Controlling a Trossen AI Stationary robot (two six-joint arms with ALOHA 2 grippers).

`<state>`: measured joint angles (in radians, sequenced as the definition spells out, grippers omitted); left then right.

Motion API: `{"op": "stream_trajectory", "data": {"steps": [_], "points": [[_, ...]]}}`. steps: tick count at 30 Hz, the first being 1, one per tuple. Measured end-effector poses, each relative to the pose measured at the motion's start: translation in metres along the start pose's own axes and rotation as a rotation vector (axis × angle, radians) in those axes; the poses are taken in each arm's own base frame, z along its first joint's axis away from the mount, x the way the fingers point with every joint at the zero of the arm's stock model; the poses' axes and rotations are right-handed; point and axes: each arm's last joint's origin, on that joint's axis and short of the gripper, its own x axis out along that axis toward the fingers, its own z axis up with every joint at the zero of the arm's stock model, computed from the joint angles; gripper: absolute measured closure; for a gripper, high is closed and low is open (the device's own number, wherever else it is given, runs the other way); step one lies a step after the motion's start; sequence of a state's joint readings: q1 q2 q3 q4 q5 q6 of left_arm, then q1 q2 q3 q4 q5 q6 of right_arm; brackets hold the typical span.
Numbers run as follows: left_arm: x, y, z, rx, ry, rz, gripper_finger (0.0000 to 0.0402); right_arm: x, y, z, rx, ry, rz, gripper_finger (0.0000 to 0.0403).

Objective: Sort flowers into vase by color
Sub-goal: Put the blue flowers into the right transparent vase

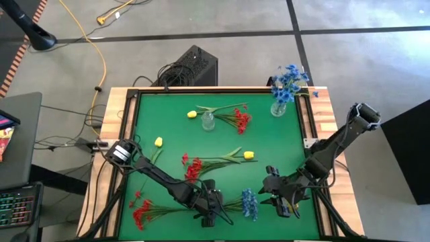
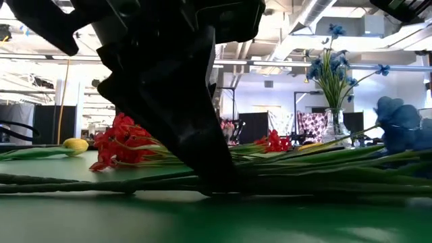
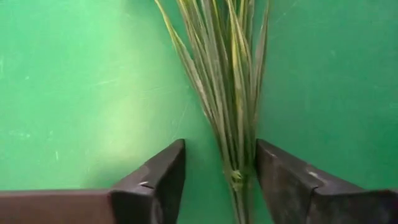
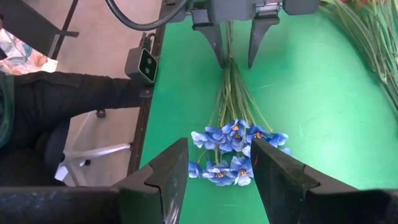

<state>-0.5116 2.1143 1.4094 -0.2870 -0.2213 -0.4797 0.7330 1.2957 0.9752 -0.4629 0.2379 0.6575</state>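
On the green bench (image 1: 282, 144) your work is at the near edge, where the blue flower sprig (image 1: 249, 204) lies flat with its long axis running across the bench: blooms toward the right arm, bare stems toward the left arm. The left gripper (image 1: 213, 210) is down at the stem end, and in its wrist view the bundled green stems (image 3: 233, 124) pass between its two fingers (image 3: 158, 180) along the line of the gripper's reach, the tie point sitting just inside the tips; the fingers stand either side of the bundle with a gap on the one side, so they are parted and not yet clamped on it. The right gripper (image 1: 282, 199) hovers just beside the bloom end, its fingers (image 4: 163, 177) spread apart and holding nothing, with the blue blooms (image 4: 231, 152) lying between and just ahead of them. Judge the left arm as the one placed to take the sprig: it straddles the stems, which is the graspable part, while the right faces the soft heads. The glass vase already holding blue flowers (image 1: 287, 86) stands at the far right corner, well apart, so you will have a long carry once the stems are pinched.
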Motion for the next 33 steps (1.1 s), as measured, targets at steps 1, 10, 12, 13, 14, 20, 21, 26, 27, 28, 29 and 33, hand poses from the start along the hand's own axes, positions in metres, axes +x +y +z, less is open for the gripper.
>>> {"op": "stream_trajectory", "data": {"steps": [1, 10, 12, 13, 14, 20, 21, 26, 27, 28, 29, 33], "points": [[0.0, 0.001, 0.0, 0.0, 0.003, 0.002, 0.0256, 0.0, 0.0, 0.0, 0.0, 0.0, 0.0, 0.0202], [0.0, 0.007, 0.012, 0.075, -0.04, 0.005, 0.039, 0.0, 0.0, 0.0, -0.009, 0.0, 0.0, 0.0202], [-0.004, 0.008, 0.021, 0.106, -0.07, 0.014, 0.0387, 0.0, 0.0, 0.0, -0.01, 0.0, 0.0, 0.0202], [-0.007, 0.009, 0.026, 0.123, -0.087, 0.015, 0.0385, 0.0, 0.0, 0.0, -0.01, 0.0, -0.001, 0.0202], [-0.011, 0.009, 0.031, 0.141, -0.109, 0.011, 0.0384, 0.0, 0.0, 0.0, -0.01, 0.001, -0.001, 0.0202], [-0.042, 0.018, 0.052, 0.195, -0.206, 0.03, 0.039, -0.003, -0.001, 0.0, -0.013, 0.002, -0.002, 0.0203], [-0.047, 0.021, 0.054, 0.2, -0.206, 0.043, 0.0392, -0.005, -0.001, 0.0, -0.014, -0.003, -0.001, 0.0205], [-0.079, 0.037, 0.059, 0.201, -0.17, 0.129, 0.0395, -0.021, -0.005, 0.004, -0.059, -0.061, -0.023, 0.0223], [-0.086, 0.039, 0.059, 0.2, -0.164, 0.144, 0.0395, -0.024, -0.006, 0.005, -0.07, -0.077, -0.023, 0.0227], [-0.094, 0.041, 0.06, 0.201, -0.161, 0.157, 0.0395, -0.028, -0.006, 0.006, -0.075, -0.095, -0.027, 0.0231], [-0.102, 0.043, 0.06, 0.204, -0.154, 0.168, 0.0395, -0.032, -0.007, 0.007, -0.083, -0.113, -0.032, 0.0235], [-0.137, 0.05, 0.06, 0.206, -0.159, 0.206, 0.0396, -0.045, -0.008, 0.008, -0.106, -0.168, -0.053, 0.0244]]}}
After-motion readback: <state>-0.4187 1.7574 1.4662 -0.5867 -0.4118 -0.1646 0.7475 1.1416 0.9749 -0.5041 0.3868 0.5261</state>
